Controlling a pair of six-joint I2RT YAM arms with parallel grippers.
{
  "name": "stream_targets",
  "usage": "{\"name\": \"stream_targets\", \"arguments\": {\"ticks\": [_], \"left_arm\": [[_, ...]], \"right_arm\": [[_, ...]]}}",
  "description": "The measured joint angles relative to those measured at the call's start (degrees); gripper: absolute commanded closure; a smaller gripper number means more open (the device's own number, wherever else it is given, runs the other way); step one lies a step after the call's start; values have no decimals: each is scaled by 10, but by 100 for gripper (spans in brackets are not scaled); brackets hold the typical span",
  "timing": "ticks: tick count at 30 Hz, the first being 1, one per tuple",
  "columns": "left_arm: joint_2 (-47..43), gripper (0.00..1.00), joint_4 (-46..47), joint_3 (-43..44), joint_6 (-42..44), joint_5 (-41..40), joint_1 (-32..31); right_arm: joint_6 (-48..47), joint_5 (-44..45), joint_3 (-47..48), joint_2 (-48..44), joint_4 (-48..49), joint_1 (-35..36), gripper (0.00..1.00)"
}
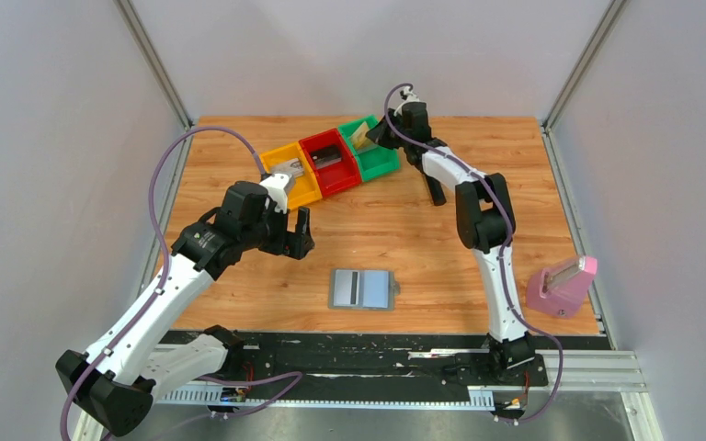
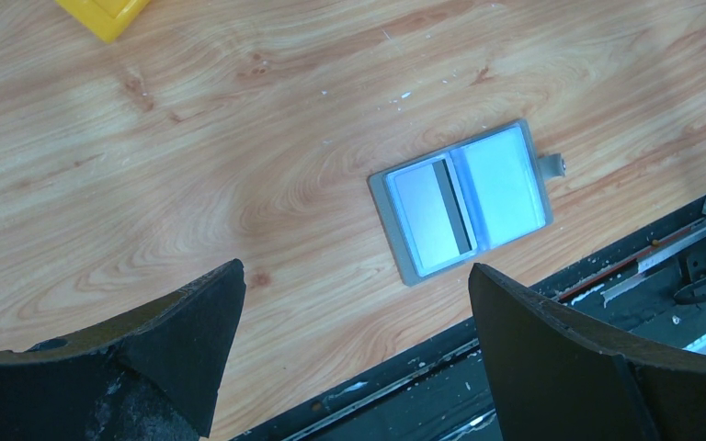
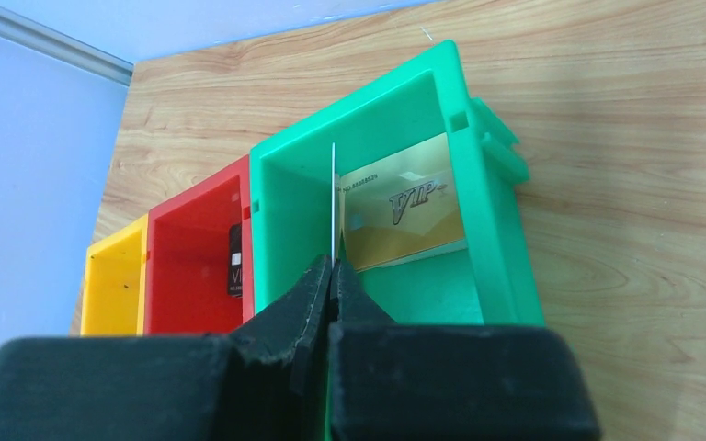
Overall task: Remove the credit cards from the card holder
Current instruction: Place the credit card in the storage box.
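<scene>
The card holder lies open and flat near the table's front edge, showing two light panels with a dark stripe between them; it also shows in the left wrist view. My left gripper is open and empty, above the wood to the left of and behind the holder. My right gripper is shut on a thin card, seen edge-on and upright, over the green bin. A gold VIP card leans inside that bin.
The yellow, red and green bins stand in a row at the back. A silver card lies in the yellow bin, a dark card in the red. A pink object stands at the right edge.
</scene>
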Motion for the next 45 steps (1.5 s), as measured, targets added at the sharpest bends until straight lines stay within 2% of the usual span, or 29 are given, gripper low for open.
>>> {"name": "stream_targets", "arguments": {"ticks": [13,45], "left_arm": [[0,0,0,0,0,0,0],[6,0,-2,0,0,-1,0]], "right_arm": [[18,0,64,44,-30,0,99],[-12,42,149,56,-107,0,72]]}}
